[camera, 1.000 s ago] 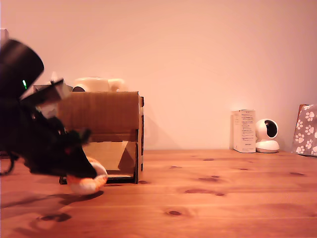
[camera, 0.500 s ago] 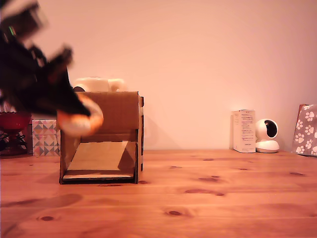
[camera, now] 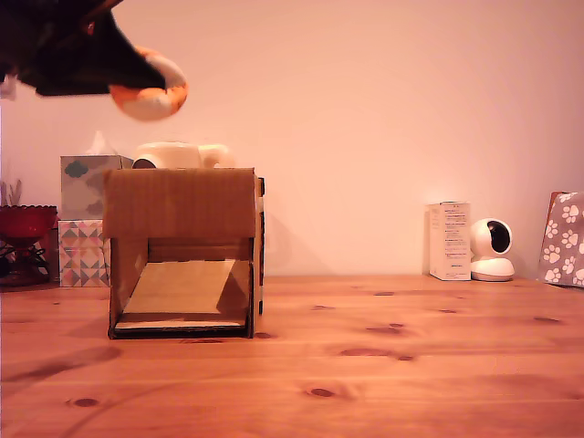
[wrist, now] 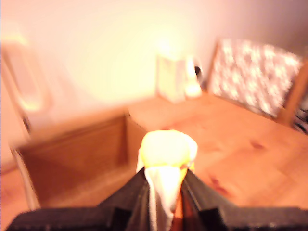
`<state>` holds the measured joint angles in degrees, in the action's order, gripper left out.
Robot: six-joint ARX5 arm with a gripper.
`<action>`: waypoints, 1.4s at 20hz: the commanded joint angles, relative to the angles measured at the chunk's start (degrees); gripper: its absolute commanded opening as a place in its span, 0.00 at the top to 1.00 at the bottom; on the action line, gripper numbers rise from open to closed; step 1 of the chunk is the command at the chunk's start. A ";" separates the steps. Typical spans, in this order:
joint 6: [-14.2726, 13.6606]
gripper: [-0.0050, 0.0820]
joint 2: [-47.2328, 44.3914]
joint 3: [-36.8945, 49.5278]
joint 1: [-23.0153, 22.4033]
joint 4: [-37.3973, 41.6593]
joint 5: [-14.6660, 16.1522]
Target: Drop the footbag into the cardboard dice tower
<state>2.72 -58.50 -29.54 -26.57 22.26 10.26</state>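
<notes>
We saw the tool (camera: 137,78) clamped on the footbag (camera: 151,96), held in the air at about eleven o'clock from the cardboard dice tower (camera: 182,251), which stood on the tabletop (camera: 411,365), well apart from the ball.

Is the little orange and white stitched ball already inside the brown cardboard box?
No, the ball hangs above the box, clamped in the gripper.

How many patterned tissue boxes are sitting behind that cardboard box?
2, stacked at the exterior view's left, behind the cardboard dice tower: an upper box with a tissue poking out, and a triangle-patterned lower box. The tower may hide more.
</notes>
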 commanded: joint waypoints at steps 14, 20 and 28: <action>-4.66 0.89 -28.39 -37.55 7.32 -28.74 0.66; -7.26 0.86 -28.98 -38.07 8.20 -28.72 0.59; -7.26 0.13 -28.37 -38.10 9.68 -31.32 -1.53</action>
<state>-3.99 -87.57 -66.76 -16.71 -9.06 8.84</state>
